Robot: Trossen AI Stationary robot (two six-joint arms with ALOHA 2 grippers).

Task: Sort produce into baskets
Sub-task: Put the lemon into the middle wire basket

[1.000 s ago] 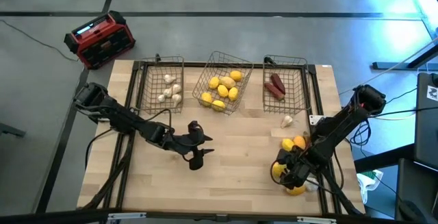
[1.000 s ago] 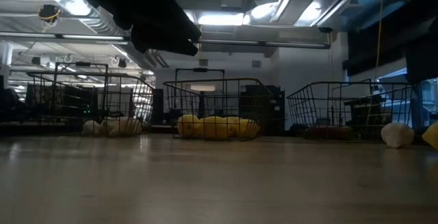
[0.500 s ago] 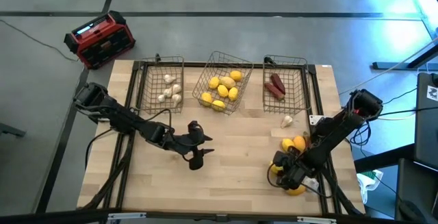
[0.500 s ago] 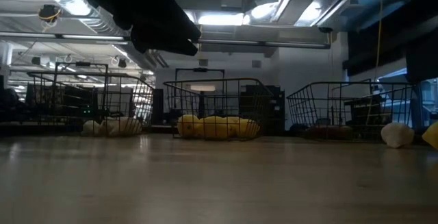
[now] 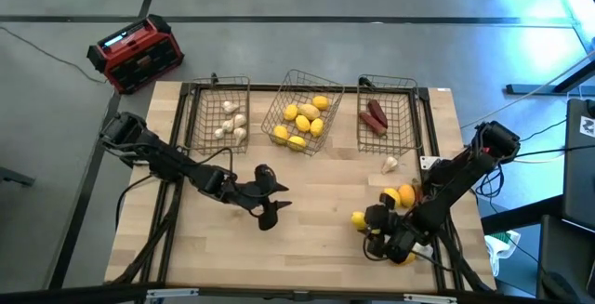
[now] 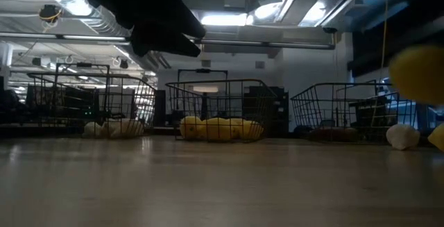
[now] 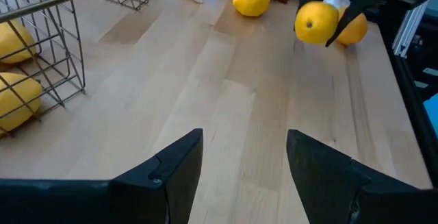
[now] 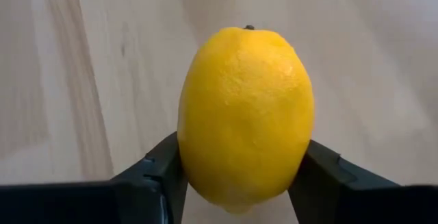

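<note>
While clamping a lemon (image 8: 245, 118) between its fingers, the right gripper (image 5: 364, 221) is hovering below the baskets (image 5: 299, 111). Left gripper (image 5: 270, 201), fingers spread, is waiting nearby.

The desk (image 5: 316, 192) is showing pale, matt wood planks with visible grain. The lemon (image 8: 245, 118) is looking waxy and finely pitted between smooth, matt black plastic jaws. The baskets (image 5: 296, 109) are showing thin dark metal wire.

We count three baskets (image 5: 299, 109). The middle one holds about seven lemons (image 5: 302, 123), the left about six bulbs (image 5: 230, 121), the right two red pieces (image 5: 376, 115). Loose on the desk (image 5: 316, 220): two bulbs (image 5: 390, 164) and roughly four yellow or orange fruits (image 5: 398, 195).
</note>
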